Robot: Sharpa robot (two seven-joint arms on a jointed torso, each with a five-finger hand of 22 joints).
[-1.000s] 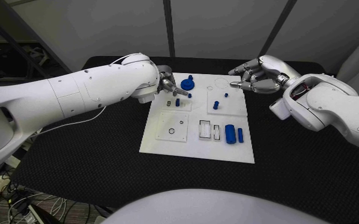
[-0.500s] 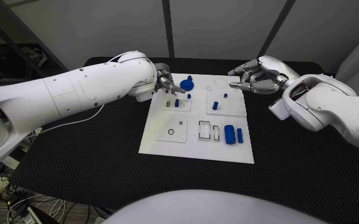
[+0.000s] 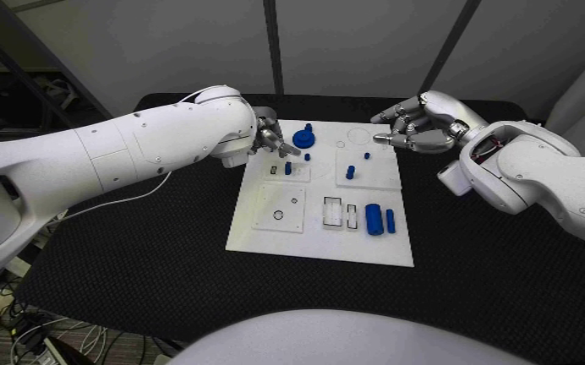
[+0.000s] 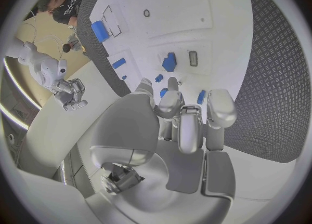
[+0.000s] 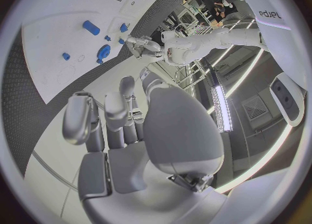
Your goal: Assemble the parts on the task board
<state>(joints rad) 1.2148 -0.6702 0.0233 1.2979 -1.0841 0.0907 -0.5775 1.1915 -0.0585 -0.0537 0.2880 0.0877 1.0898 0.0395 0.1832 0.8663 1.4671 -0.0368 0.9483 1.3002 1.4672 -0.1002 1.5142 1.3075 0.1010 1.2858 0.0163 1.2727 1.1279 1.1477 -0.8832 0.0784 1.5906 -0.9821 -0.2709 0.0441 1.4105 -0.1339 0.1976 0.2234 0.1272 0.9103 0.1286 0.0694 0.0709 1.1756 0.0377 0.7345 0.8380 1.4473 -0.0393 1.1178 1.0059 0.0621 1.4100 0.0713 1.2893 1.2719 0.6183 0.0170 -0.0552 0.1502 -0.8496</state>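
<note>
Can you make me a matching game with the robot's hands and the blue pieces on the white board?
Things:
1. left hand
2. right hand
3. round blue piece
4. two blue cylinders

Places:
A. lying side by side near the board's front right
B. above the board's far left corner
C. at the board's far edge, near the middle
D. past the board's far right corner

Pairs: 1-B, 2-D, 3-C, 4-A

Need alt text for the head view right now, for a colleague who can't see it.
A white task board lies on a black table, small blue parts scattered on it. The left hand hovers at its far-left corner, the right hand by its far-right corner, holding nothing.
</note>
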